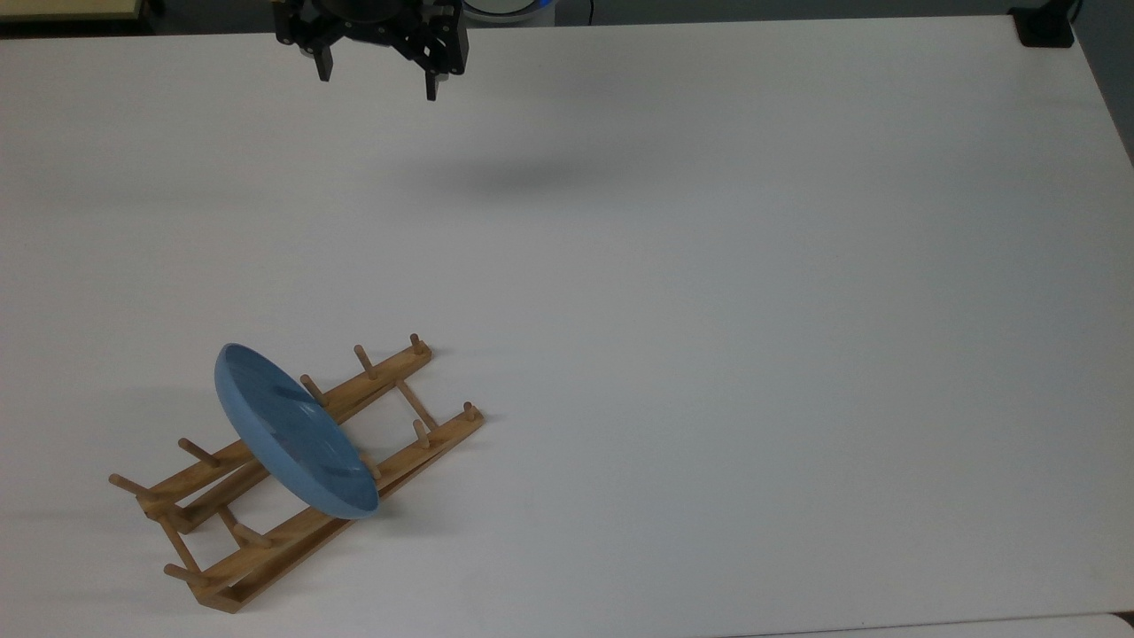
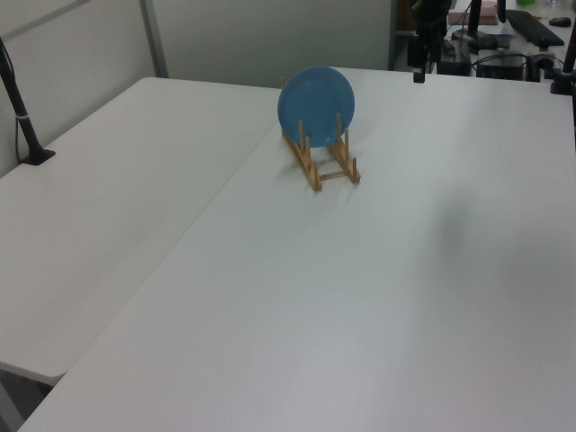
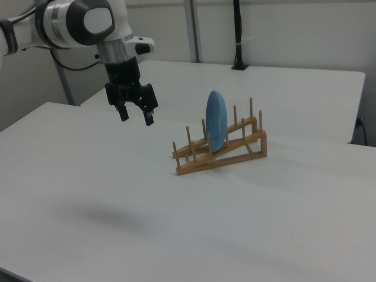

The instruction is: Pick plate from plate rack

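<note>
plate [image 2: 315, 100] stands on edge in the plate rack [image 2: 322, 158], face toward camera, upright between the pegs. rack sits on the white surface [image 2: 360, 297], toward its far end. a seam in the surface runs from the rack's near-left side down toward the camera. pincer [image 2: 418, 74] hangs above the surface beyond the rack, to its right, well apart from the plate. black post [image 2: 20, 112] stands far left of the rack.

Probably a lab or office: white tables [image 2: 135, 225], partition walls [image 3: 294, 35], a keyboard [image 2: 534, 27].
</note>
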{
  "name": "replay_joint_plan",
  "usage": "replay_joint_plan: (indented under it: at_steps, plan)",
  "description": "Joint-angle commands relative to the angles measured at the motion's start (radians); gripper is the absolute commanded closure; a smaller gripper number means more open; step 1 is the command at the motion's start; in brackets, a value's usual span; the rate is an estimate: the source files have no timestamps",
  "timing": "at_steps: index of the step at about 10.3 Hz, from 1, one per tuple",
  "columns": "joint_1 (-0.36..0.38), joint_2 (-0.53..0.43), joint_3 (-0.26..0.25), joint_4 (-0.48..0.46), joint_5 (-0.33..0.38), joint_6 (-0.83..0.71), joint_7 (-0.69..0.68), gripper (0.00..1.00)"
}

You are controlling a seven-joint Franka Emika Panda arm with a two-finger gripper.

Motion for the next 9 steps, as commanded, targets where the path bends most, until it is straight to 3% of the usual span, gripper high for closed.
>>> replay_joint_plan:
  at_steps: [1, 9]
  plan:
    - [-0.004, -0.018, -0.004, -0.025, 0.02, 0.028, -0.02, 0.0]
    - [-0.004, -0.003, -0.004, -0.023, 0.02, 0.098, -0.02, 0.0]
